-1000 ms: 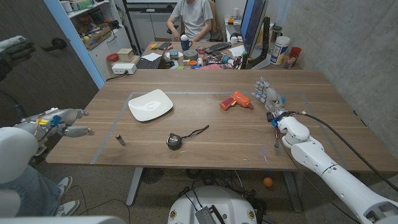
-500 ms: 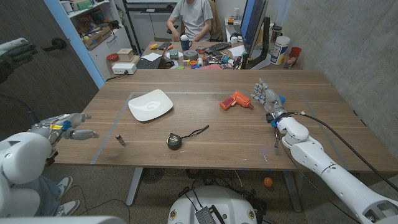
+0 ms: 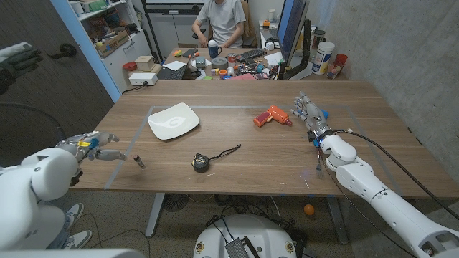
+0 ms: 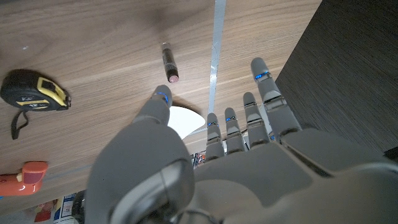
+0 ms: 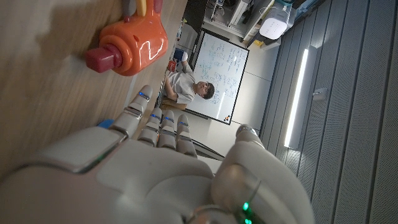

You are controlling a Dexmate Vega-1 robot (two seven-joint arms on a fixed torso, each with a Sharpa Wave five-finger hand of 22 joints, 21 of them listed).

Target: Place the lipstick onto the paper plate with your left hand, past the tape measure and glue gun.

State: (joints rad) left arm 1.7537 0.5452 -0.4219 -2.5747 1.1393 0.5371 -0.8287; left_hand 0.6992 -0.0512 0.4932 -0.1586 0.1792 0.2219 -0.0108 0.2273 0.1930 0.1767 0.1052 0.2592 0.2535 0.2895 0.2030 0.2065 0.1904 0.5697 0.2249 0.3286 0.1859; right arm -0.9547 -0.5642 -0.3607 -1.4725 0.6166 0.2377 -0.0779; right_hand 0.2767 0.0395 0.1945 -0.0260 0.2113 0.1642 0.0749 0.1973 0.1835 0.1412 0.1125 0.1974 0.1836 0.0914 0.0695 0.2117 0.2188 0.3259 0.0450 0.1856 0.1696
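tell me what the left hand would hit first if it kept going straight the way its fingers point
Most likely the lipstick: the open left hand points across the table at it, nothing between them. Height above the wood is unclear, so it could pass over.

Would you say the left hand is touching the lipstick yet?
Apart. In the left wrist view, bare wood shows between the left hand and the lipstick.

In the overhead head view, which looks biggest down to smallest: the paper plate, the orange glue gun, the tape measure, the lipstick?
1. paper plate
2. glue gun
3. tape measure, counting its body alone
4. lipstick
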